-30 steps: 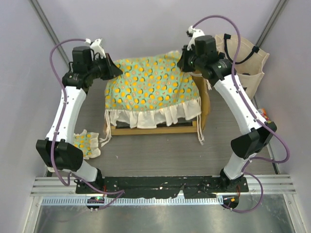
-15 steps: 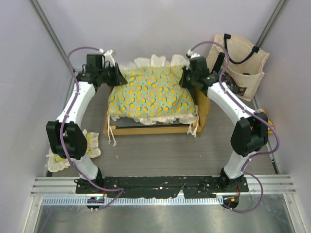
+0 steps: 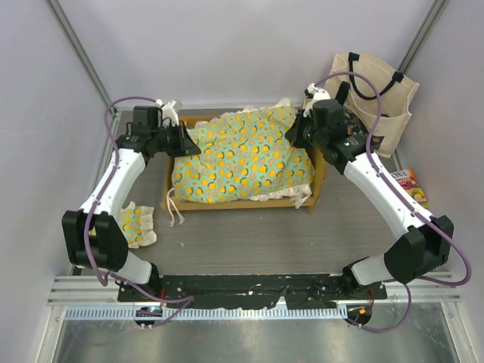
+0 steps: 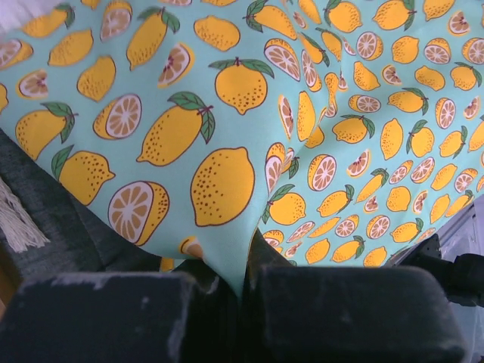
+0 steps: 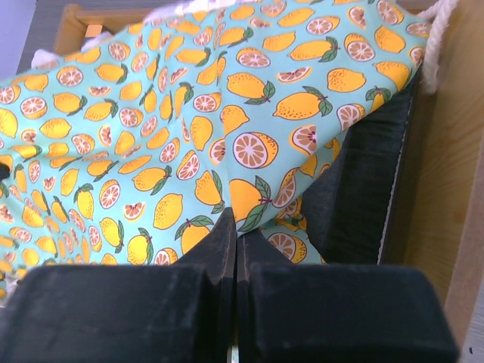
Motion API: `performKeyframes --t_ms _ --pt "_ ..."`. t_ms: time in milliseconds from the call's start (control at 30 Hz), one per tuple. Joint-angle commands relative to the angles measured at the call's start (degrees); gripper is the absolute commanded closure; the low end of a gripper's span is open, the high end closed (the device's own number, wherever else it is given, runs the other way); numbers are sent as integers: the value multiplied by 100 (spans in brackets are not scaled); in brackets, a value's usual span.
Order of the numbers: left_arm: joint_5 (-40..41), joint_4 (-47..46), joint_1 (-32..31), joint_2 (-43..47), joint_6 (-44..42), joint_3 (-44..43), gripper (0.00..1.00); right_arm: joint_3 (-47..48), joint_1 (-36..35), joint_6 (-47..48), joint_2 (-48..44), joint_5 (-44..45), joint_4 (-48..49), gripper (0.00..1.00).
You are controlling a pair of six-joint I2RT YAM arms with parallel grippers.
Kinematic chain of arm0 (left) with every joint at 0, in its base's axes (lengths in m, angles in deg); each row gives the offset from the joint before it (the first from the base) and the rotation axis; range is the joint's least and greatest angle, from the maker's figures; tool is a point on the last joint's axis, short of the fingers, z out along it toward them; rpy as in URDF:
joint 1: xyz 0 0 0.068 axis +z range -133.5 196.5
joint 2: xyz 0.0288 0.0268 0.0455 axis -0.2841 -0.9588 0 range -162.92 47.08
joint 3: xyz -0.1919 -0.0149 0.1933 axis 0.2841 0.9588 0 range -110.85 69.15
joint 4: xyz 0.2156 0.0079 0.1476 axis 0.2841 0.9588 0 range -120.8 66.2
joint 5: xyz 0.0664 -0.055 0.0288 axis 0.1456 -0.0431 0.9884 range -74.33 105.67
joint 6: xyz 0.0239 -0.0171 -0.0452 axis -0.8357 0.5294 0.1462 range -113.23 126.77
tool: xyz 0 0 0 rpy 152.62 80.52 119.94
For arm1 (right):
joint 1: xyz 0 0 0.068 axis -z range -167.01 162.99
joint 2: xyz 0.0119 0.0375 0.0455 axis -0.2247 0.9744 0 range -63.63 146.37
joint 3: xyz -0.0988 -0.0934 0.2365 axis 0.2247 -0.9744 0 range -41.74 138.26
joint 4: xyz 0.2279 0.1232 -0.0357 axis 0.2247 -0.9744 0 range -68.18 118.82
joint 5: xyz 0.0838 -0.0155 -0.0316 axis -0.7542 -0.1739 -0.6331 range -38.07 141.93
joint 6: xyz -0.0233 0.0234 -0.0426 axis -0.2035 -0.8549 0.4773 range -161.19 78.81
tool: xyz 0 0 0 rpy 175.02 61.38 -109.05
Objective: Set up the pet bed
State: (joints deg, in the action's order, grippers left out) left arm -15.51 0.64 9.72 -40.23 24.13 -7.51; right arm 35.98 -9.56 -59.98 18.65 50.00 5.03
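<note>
The pet bed's light-wood frame (image 3: 227, 204) stands mid-table, its curved headboard (image 3: 321, 170) at the right. The green lemon-print fabric cover (image 3: 242, 155) lies in it, and its cream ruffle shows along the front edge. My left gripper (image 3: 184, 144) is shut on the cover's left end; the left wrist view shows the fabric (image 4: 227, 113) pinched between the jaws of that gripper (image 4: 246, 274). My right gripper (image 3: 297, 136) is shut on the right end by the headboard, its tips (image 5: 236, 227) closed on the print (image 5: 151, 136) above the grey base (image 5: 363, 189).
A small matching ruffled pillow (image 3: 137, 226) lies on the table at the left, beside the left arm. A cream tote bag (image 3: 378, 98) leans at the back right. A colourful packet (image 3: 408, 185) lies at the right edge. White walls close in the table.
The cover, held up over the frame a second ago, has been lowered into the frame. Both grippers have come down with it and kept their hold.
</note>
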Motion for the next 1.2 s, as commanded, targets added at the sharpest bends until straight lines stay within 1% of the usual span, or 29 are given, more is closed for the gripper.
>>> performKeyframes --t_ms 0,100,233,267,300,333,367,400,433,467,500,533,567,600,700,733,767,800,833,867,900,933,967,1033,1067,1133,1167 --pt "120 -234 46 276 74 414 100 -72 75 77 59 658 -301 99" --pt "138 -209 46 -31 4 477 100 -142 66 77 279 721 -416 99" --pt "323 -393 46 -374 65 583 100 -336 31 7 482 686 -302 99" --pt "358 -419 46 -436 117 548 98 -336 22 7 508 738 -328 99" --pt "376 -385 46 -445 222 469 93 -301 31 7 508 773 -371 87" --pt "358 -297 55 -462 223 398 87 -274 31 15 473 808 -407 79" --pt "367 -149 46 -436 223 337 80 -178 31 41 421 870 -468 75" --pt "524 -95 46 -306 232 336 65 -125 31 85 368 896 -521 60" --pt "682 -7 55 -209 197 328 59 -73 31 120 185 931 -573 50" --pt "805 150 55 -103 154 336 48 93 40 217 113 949 -644 47" --pt "1015 204 81 133 118 362 45 191 31 252 8 949 -705 43" --pt "1061 265 98 248 66 371 41 270 31 287 -167 949 -793 41" --pt "1105 414 133 380 48 371 31 436 31 357 -255 888 -829 40" --pt "1175 468 195 607 48 380 28 507 31 367 -326 696 -872 38" --pt "1403 722 283 1099 -40 380 19 640 -21 315 -572 309 -952 37" --pt "1561 793 292 1215 -92 415 13 588 -65 271 -686 264 -969 37" --pt "1632 828 309 1321 -102 485 12 544 -118 244 -731 272 -961 37" --pt "1720 881 301 1435 -110 503 11 500 -266 166 -766 -15 -943 37" --pt "1834 986 301 1619 -119 538 11 369 -364 104 -792 -44 -917 37" --pt "1896 1022 309 1733 -111 625 11 280 -460 25 -792 -61 -873 41" --pt "1922 1057 301 1822 -84 696 10 175 -748 -72 -784 -27 -760 44" --pt "1879 1074 309 2014 -41 775 10 -26 -873 -160 -766 43 -698 46" --pt "1826 1057 310 2120 64 976 10 -124 -1022 -256 -662 96 -645 53" --pt "1774 978 301 2436 144 1231 10 -413 -1277 -520 -530 167 -478 59" --pt "1791 961 309 2533 249 1502 10 -554 -1357 -608 -416 228 -373 64" --pt "1782 873 301 2744 381 1794 10 -992 -1437 -784 -266 457 40 66" --pt "1669 829 301 2919 443 2082 10 -1143 -1446 -854 -169 501 189 67"
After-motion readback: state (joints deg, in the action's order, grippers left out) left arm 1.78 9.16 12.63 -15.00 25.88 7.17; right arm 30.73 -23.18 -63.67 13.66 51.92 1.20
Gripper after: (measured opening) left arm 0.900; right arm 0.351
